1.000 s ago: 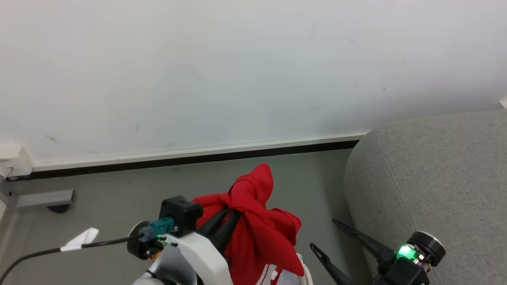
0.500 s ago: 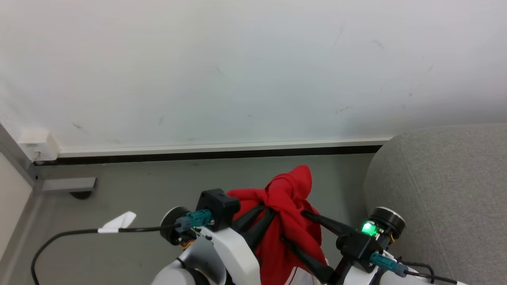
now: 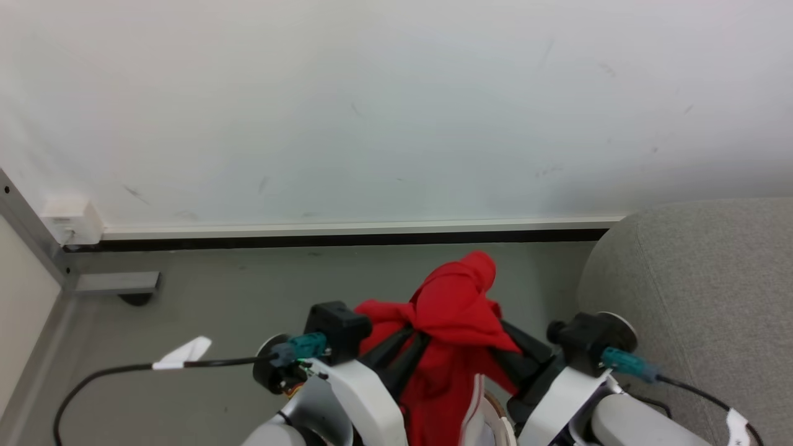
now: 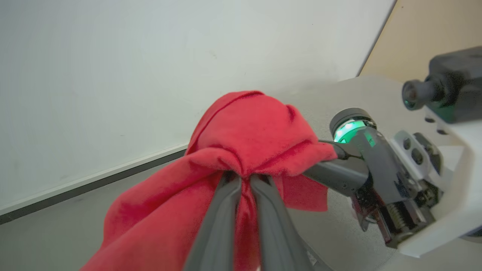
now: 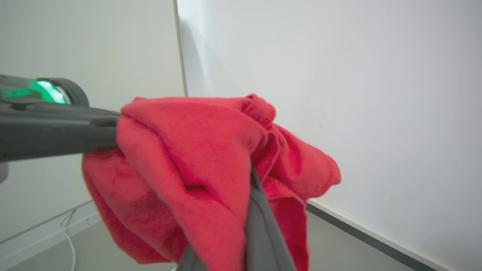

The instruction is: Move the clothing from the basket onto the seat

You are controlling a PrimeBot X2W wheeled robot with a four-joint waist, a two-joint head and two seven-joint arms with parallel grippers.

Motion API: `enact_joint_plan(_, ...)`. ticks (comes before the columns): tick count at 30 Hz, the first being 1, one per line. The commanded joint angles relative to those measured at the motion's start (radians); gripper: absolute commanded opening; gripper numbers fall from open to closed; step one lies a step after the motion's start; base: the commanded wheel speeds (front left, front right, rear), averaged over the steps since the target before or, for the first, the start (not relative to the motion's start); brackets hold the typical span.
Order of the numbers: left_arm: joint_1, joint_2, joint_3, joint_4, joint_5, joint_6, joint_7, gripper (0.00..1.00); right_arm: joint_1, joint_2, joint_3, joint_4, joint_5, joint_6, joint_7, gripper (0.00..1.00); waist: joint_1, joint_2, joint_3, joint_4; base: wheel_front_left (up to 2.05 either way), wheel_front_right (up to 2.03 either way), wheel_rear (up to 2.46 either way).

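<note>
A bright red garment (image 3: 455,303) hangs bunched in the air over the grey floor, its white stripe trim (image 3: 476,402) showing low down. My left gripper (image 3: 416,339) is shut on the clothing from the left, its two fingers pinched together on the fabric (image 4: 243,177). My right gripper (image 3: 512,347) comes in from the right and is shut on the same bunch (image 5: 250,177); cloth drapes over one of its fingers. A sliver of the basket's rim (image 3: 500,418) peeks out under the cloth. The light grey seat (image 3: 694,272) stands at the right.
A white wall with a dark skirting strip (image 3: 347,238) runs behind. A black cable with a white tag (image 3: 183,353) trails from my left wrist across the floor. A small white box (image 3: 71,220) sits at the wall's left corner.
My right gripper swung in from beside the seat and closed on the red garment that the left gripper holds. The head camera shifted, so the whole picture moved to the right.
</note>
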Motion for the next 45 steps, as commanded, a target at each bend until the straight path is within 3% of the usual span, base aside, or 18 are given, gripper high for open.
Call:
enact_joint_plan(1, 0.020, -0.008, 0.011, 0.010, -0.027, 0.007, -0.014, 0.05, 0.019, -0.017, -0.020, -0.011, 0.018, -0.002, -0.004, 0.00, 0.0000, -0.0001, 0.001, -0.003, 0.00, 0.00, 0.00)
enact_joint_plan(2, 0.024, -0.009, 0.009, 0.019, -0.028, 0.003, -0.019, 0.11, 0.022, -0.024, -0.038, -0.016, 0.030, -0.002, -0.004, 0.00, 0.0000, -0.0001, 0.002, -0.006, 0.00, 0.00, 0.00)
enact_joint_plan(3, 0.022, -0.007, 0.010, 0.025, -0.022, 0.003, -0.030, 0.31, 0.023, -0.033, -0.054, -0.023, 0.038, -0.002, -0.004, 0.00, 0.0000, -0.0001, 0.003, -0.010, 0.00, 0.00, 0.00)
enact_joint_plan(4, 0.021, -0.008, 0.016, 0.032, -0.015, 0.009, -0.048, 0.56, 0.026, -0.041, -0.069, -0.029, 0.045, -0.002, -0.004, 0.00, 0.0000, -0.0001, 0.004, -0.014, 0.00, 0.00, 0.00)
enact_joint_plan(5, 0.025, -0.011, 0.013, 0.044, -0.011, 0.008, -0.057, 1.00, 0.027, -0.051, -0.085, -0.034, 0.049, -0.002, -0.004, 0.00, 0.0000, -0.0001, 0.005, -0.019, 0.00, 0.00, 0.00)
enact_joint_plan(18, 0.026, -0.060, -0.057, 0.194, 0.055, 0.003, -0.259, 1.00, 0.048, -0.154, -0.287, -0.080, 0.050, -0.002, -0.004, 0.00, 0.0000, -0.0001, 0.020, -0.132, 0.00, 0.00, 0.00)
enact_joint_plan(34, -0.036, -0.095, -0.112, 0.266, 0.066, 0.000, -0.344, 1.00, 0.053, -0.228, -0.399, -0.108, 0.049, -0.002, -0.004, 0.00, 0.0000, -0.0001, 0.081, -0.343, 0.00, 0.00, 0.00)
enact_joint_plan(39, -0.074, -0.096, -0.125, 0.258, 0.073, -0.007, -0.338, 1.00, 0.022, -0.240, -0.449, -0.110, 0.030, -0.002, -0.004, 0.00, 0.0000, -0.0001, 0.136, -0.362, 0.00, 0.00, 0.00)
enact_joint_plan(45, -0.185, -0.091, -0.145, 0.248, 0.116, -0.022, -0.327, 1.00, -0.078, -0.262, -0.584, -0.082, 0.016, -0.002, -0.004, 0.00, 0.0000, -0.0001, 0.284, -0.343, 0.00, 0.00, 0.00)
